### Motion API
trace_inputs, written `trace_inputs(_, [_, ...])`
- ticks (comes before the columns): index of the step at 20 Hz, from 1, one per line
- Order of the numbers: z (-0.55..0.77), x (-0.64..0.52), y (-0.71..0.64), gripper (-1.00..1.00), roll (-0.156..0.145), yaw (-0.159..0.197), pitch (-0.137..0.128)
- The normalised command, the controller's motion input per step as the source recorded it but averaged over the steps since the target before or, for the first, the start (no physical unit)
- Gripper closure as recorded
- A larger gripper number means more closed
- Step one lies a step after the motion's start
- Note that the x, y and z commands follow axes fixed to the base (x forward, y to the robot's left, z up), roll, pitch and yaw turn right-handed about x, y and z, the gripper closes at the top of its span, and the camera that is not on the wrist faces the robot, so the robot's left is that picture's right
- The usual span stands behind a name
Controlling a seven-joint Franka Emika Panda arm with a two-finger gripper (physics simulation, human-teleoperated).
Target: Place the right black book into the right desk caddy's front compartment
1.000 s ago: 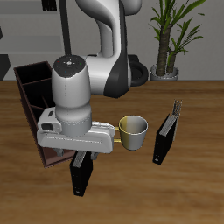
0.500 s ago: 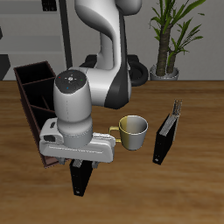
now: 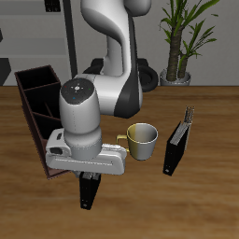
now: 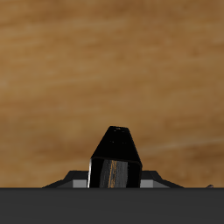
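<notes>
The right black book [image 3: 88, 192] stands upright near the table's front edge, directly under my hand. In the wrist view the black book [image 4: 116, 156] sits between my two fingers, whose grey tips [image 4: 77, 181] show on either side of it. My gripper [image 3: 90, 177] is low over the book's top, jaws closed on its sides. The right desk caddy [image 3: 31, 101], a long maroon-brown box with a black interior, lies just behind my hand. Its low front compartment is mostly hidden by the hand.
A yellow-olive mug [image 3: 142, 140] stands beside my hand. The other black book [image 3: 175, 147], with a tan striped top edge, stands beyond the mug. A potted plant [image 3: 183, 42] is at the table's back.
My hand has come down over the standing book. The book has shifted slightly to the right; the mug and caddy have not moved.
</notes>
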Motion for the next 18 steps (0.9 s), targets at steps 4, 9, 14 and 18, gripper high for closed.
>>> trace_inputs(4, [0.12,0.02,0.06,1.0,0.002,0.004,-0.013])
trace_inputs(9, [0.44,-0.08,0.19,1.0,0.024,0.017,-0.053])
trace_inputs(14, [0.64,-0.22,0.17,1.0,0.021,0.022,-0.066])
trace_inputs(18, [0.65,-0.29,0.12,1.0,0.027,0.016,-0.061])
